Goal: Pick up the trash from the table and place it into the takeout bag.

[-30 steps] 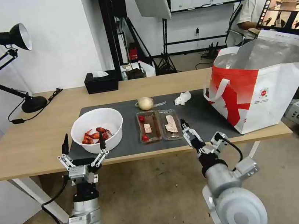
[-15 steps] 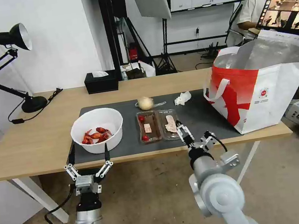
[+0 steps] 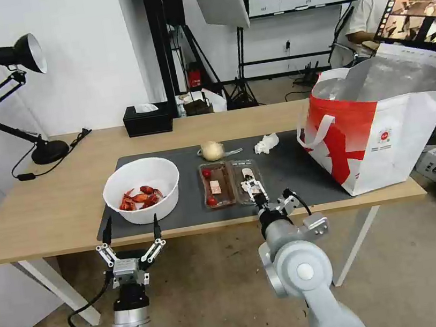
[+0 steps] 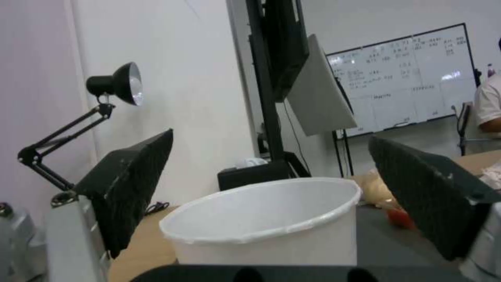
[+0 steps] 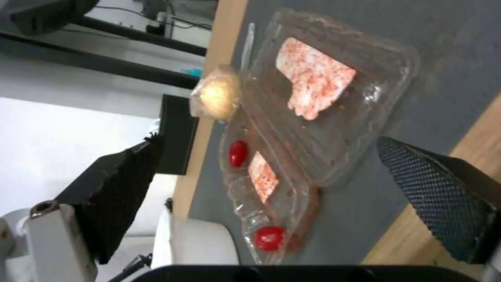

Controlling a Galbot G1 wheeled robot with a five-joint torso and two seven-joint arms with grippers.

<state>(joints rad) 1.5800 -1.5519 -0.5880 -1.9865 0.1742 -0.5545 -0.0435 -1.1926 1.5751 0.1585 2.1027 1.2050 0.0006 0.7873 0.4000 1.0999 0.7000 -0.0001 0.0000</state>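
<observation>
Head view: both wide-open grippers, left gripper [image 3: 129, 231] at bowl [image 3: 142, 189], right gripper [image 3: 250, 186] over tray [image 3: 231, 183].

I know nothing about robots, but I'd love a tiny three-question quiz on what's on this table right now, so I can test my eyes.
1. True or false: the white bowl holds red shells.
2. Which item lies nearest the takeout bag? A) crumpled tissue B) wrapped beige lump C) black tissue box
3. Fill in: the right gripper, jaws apart, is at the near edge of the clear ____ with food scraps.

Key
1. True. The left gripper waits open just in front of that bowl, off the table's near edge.
2. A.
3. Tray.
</observation>
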